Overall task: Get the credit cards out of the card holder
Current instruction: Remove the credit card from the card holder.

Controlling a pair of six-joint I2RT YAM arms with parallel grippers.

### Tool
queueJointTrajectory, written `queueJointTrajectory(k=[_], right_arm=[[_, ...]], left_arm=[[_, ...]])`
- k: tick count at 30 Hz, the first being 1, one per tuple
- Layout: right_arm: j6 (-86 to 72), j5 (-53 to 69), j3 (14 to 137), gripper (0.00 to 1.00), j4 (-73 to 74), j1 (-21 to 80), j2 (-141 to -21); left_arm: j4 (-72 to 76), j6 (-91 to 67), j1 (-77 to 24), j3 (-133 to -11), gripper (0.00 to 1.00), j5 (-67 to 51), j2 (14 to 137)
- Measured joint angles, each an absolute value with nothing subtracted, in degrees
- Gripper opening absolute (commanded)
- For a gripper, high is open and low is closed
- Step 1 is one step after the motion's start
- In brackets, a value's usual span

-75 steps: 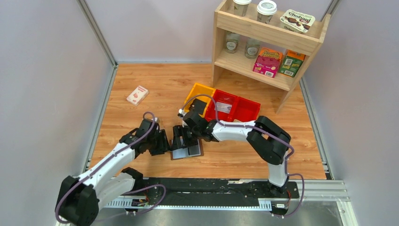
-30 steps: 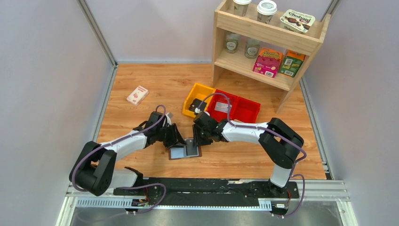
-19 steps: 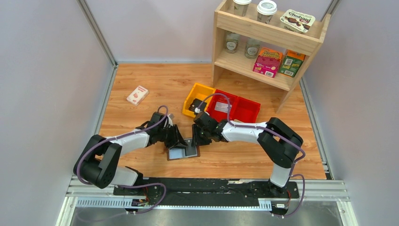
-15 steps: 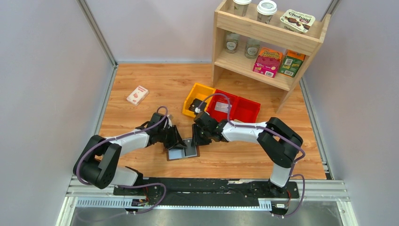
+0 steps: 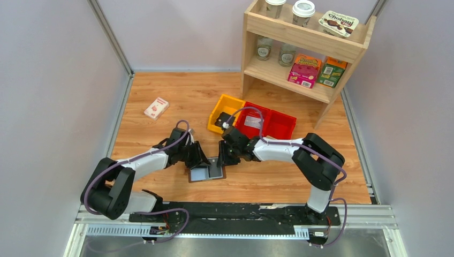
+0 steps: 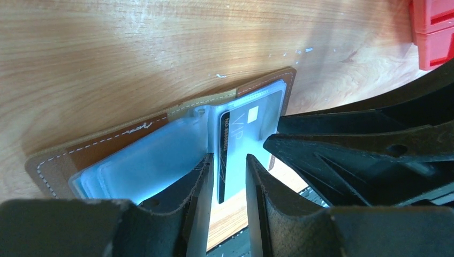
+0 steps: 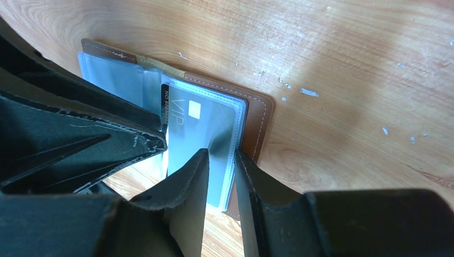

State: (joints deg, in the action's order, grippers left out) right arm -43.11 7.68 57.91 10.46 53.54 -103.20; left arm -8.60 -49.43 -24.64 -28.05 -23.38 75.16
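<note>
Where the two arms meet over the near part of the table, the card holder lies open and flat on the wood. Its brown outside faces down and its grey-blue clear sleeves face up. It sits nearer the front edge than the yellow bin and well apart from the small box at the far left.

A dark grey card marked VIP, with a small pale chip and a black strip along one side, sits in the sleeve of the right-hand panel.

The left gripper meets the holder from the left. Its fingertips are at the fold, one on each side of the card's black strip. Its jaws stand a narrow slit apart, and whether they pinch the card cannot be told.

The right gripper meets it from the right, fingertips over the outer part of the same panel. The sleeve's edge and the card lie in the thin gap between them. Whether it grips the sleeve or only rests on it cannot be told either.

The two grippers are just beside each other above the card.
</note>
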Motion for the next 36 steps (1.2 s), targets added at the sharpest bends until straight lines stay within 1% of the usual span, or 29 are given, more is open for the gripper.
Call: queueJointTrajectory(k=[6,11,19,23,29,36], right_arm=[[-44.01,8.99,56.93,0.31,8.67,52.95,-103.20],[-44.99,10.20,55.90,0.31,6.92,52.34,-103.13],[-46.81,12.05,54.48,0.31,3.46,51.46,-103.28],[-47.59,12.95,54.19,0.31,2.31,51.05,-103.55],[-48.29,13.78,53.49,0.31,1.17,50.70,-103.57],[-48.75,14.63,53.28,0.31,0.32,50.39,-103.85]], left_arm=[[-6.87,-50.06,-24.60,-27.79,0.34,-24.77,77.78],[-5.06,-50.70,-24.53,-27.03,0.28,-25.87,77.56],[-3.29,-52.10,-24.38,-24.75,0.26,-26.09,69.28],[-0.54,-53.08,-24.27,-23.55,0.25,-26.13,67.83],[3.40,-54.87,-24.01,-21.63,0.24,-26.70,68.36],[7.81,-55.72,-23.94,-21.45,0.25,-28.53,73.73]])
